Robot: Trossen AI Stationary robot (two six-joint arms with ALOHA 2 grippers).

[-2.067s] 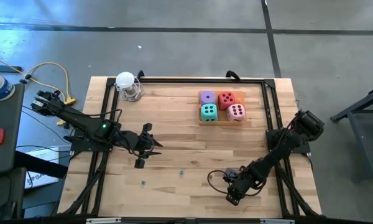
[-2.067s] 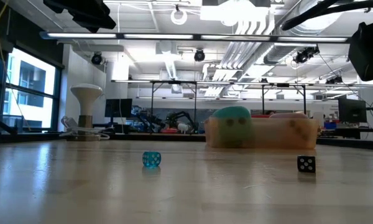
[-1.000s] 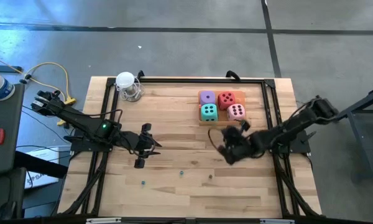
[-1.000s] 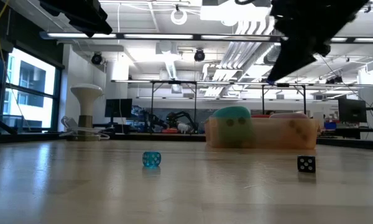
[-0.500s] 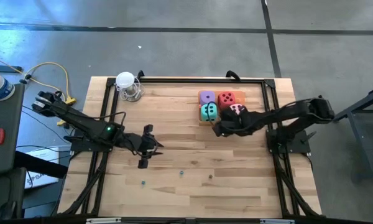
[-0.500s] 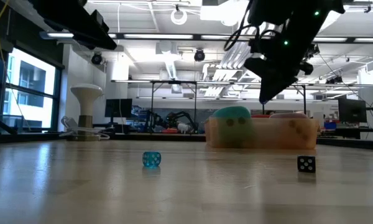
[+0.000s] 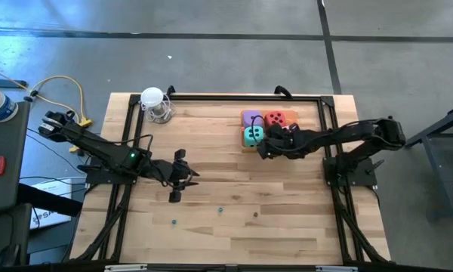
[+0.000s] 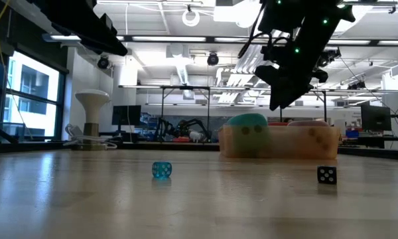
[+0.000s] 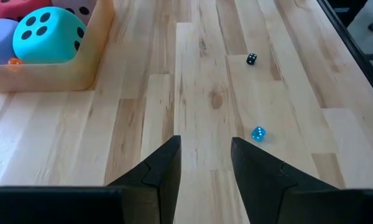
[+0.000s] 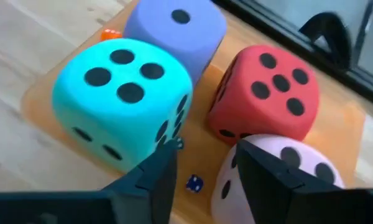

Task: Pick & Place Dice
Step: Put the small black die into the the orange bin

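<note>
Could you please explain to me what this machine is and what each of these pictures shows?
It is a robot with two dark arms working at a wooden table, each ending in a two-finger gripper. One picture looks straight down from above, one looks level across the tabletop, and two come from cameras on the arms' wrists.

An orange tray at the far side holds four big soft dice: teal, purple, red and pink. A tiny blue die lies on the tray floor between them.

The right gripper hangs just over the tray, open and holding nothing. The left gripper waits over the middle of the table, also open and empty. On the bare wood lie a small blue die and a small black die.
</note>
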